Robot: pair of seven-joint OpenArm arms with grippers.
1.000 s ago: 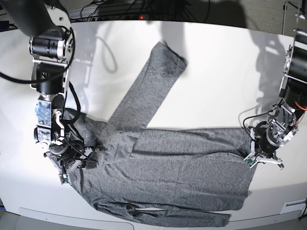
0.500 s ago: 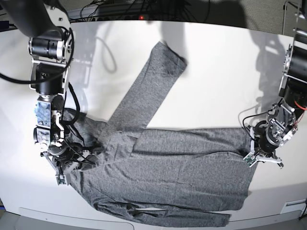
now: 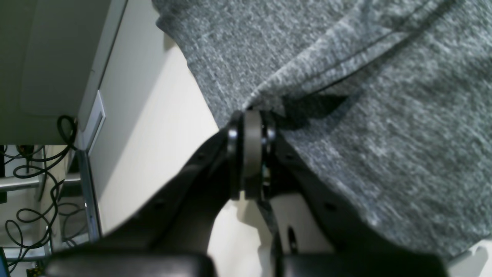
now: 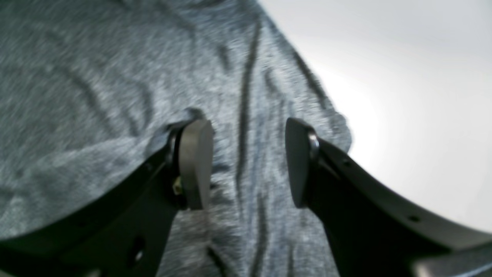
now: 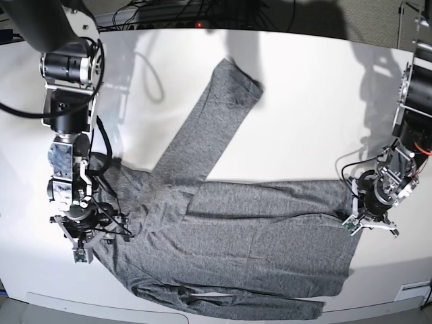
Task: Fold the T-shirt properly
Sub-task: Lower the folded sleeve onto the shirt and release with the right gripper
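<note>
The T-shirt (image 5: 236, 229) lies flat on the worktop (image 5: 317, 101), long axis three-to-nine. The left claw (image 3: 250, 154) clamps its three o'clock hem; the right claw (image 4: 246, 161), pads apart, straddles the nine o'clock shoulder.

left tool (image 3: 251, 127): jaws pressed together, pinching an edge fold of the heather-grey T-shirt (image 3: 384, 115) | shirt: fills upper right, a seam runs diagonally across it | table (image 3: 153, 127): cream, bare at left of cloth | black cables (image 3: 27, 215): beyond table edge, lower left
</note>
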